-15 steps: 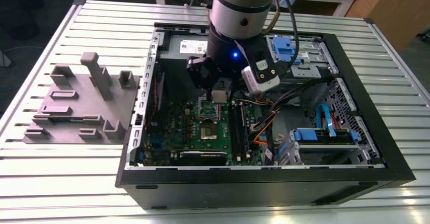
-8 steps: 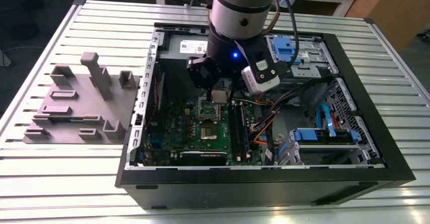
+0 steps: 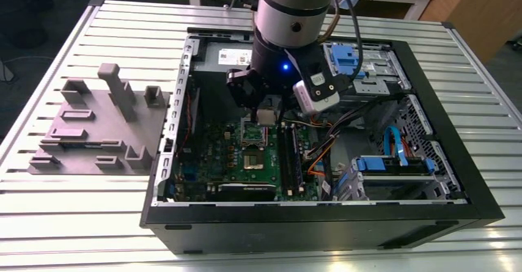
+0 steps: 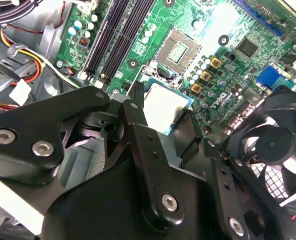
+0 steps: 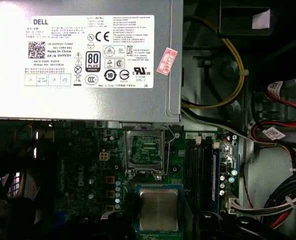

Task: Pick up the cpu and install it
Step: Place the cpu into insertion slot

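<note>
Silver cpu [image 4: 165, 106] clamped within gripper [image 4: 161, 114], above motherboard [image 4: 222, 30].

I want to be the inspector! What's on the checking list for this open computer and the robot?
Surface: slatted metal table carrying an open computer case.
Job's things: the cpu sits between the jaws, above the motherboard; the socket lies open.
Clutter: grey holder block on the table, at the exterior view's left.
Grippers: gripper shut on the cpu, inside the case.
Cables: yellow, red and black wires beside the grey box.
Surroundings: wooden furniture behind the table.
</note>
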`<state>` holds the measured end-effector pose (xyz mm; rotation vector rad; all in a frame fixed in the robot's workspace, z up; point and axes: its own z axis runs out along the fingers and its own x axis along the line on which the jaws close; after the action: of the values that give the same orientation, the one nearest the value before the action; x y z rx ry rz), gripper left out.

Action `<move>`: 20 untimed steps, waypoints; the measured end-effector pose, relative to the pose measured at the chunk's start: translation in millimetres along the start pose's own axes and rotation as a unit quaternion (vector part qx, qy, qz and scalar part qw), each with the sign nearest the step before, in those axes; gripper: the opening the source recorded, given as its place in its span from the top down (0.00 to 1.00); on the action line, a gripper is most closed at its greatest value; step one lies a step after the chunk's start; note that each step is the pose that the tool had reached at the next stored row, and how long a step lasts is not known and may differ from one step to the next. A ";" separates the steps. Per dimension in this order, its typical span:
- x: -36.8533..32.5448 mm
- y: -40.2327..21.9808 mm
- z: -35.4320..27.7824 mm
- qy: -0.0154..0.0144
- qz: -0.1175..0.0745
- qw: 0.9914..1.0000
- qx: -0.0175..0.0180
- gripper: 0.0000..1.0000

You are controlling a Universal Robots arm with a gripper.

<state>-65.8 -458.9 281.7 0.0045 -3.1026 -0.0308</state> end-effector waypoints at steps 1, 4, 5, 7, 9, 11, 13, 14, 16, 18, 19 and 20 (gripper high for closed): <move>0.6 0.0 0.3 0.000 0.000 1.000 0.000 0.53; 2.8 0.0 2.8 0.000 0.000 1.000 0.000 0.53; 2.9 -0.1 4.5 0.000 0.000 1.000 0.000 0.53; 2.8 -0.6 8.2 0.000 0.000 1.000 0.000 0.53; 2.7 -2.3 11.8 0.001 0.000 1.000 0.000 0.53; 2.6 -2.9 15.4 0.001 0.000 1.000 0.000 0.53; 2.6 -3.0 18.9 0.002 0.000 1.000 0.000 0.53; 2.7 -3.1 20.3 0.002 0.000 1.000 0.000 0.53; 2.6 -3.1 22.7 0.002 0.000 1.000 0.000 0.53; 2.6 -3.1 25.0 0.003 0.000 1.000 0.000 0.53; 2.6 -3.1 25.8 0.003 0.000 1.000 0.000 0.53; 2.6 -3.2 26.1 0.003 0.000 1.000 0.000 0.53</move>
<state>-69.4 -461.6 255.6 0.0044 -3.0966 -0.0303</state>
